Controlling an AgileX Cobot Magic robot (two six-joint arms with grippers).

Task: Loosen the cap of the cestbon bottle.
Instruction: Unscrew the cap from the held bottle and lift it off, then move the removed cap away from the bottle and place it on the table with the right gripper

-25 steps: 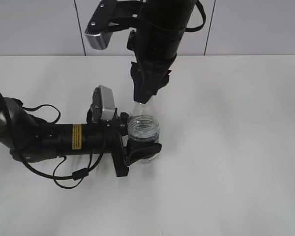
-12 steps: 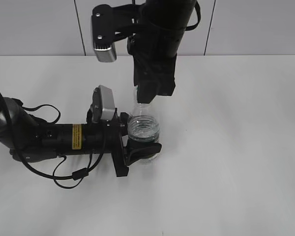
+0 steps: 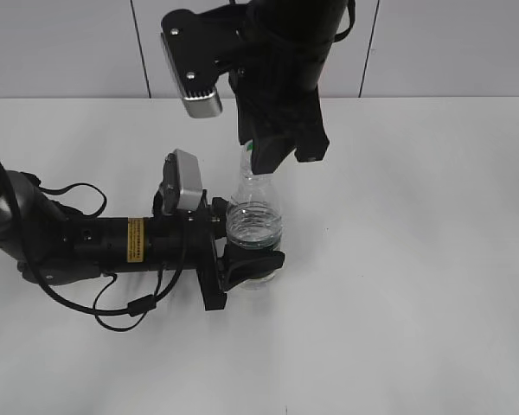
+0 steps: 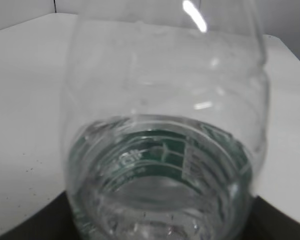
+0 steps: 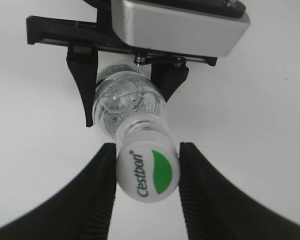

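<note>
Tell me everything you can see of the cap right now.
The cap is a small round white plastic screw cap, top printed "Cestbon" in green beside a green leaf-shaped patch. It sits on the neck of the upright cestbon bottle. The right gripper has one black finger on each side of it, pressed to its rim.

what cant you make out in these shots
- Exterior view: the cap is hidden behind the right pincer.
- Left wrist view: the bottle fills the blurred frame, top cut off; the left pincer is barely seen.
- Right wrist view: contact between fingers and cap is unclear.
</note>
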